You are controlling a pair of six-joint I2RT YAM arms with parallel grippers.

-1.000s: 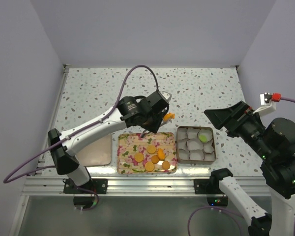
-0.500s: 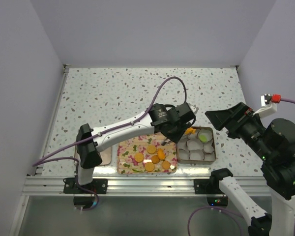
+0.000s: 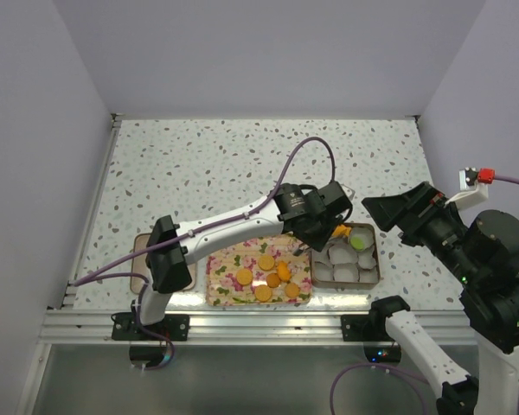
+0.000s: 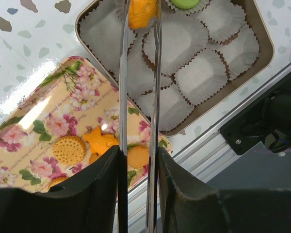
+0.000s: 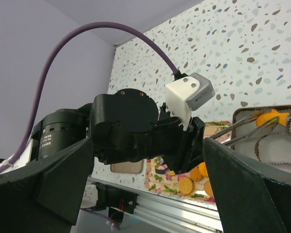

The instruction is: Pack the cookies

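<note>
My left gripper (image 3: 314, 228) (image 4: 138, 155) is shut on a pair of metal tongs (image 4: 156, 73). The tongs pinch an orange cookie (image 4: 142, 12) (image 3: 338, 231) just above the far left paper cups of the cookie tin (image 3: 378, 259) (image 4: 264, 46). A light green cookie (image 3: 358, 242) (image 4: 184, 3) lies in a far cup. Several orange cookies (image 3: 265, 262) (image 4: 69, 148) lie on the floral tray (image 3: 216, 270). My right gripper (image 3: 389, 210) (image 5: 148, 145) is open and empty, raised to the right of the tin.
The tin holds several empty white paper cups (image 4: 216, 75). A tan pad (image 3: 140, 257) lies left of the tray, partly behind the left arm. The aluminium rail (image 3: 259, 316) runs along the table's near edge.
My left arm has swung right, carrying the orange cookie in the tongs from the tray's far edge to over the tin. The right arm has not moved.
</note>
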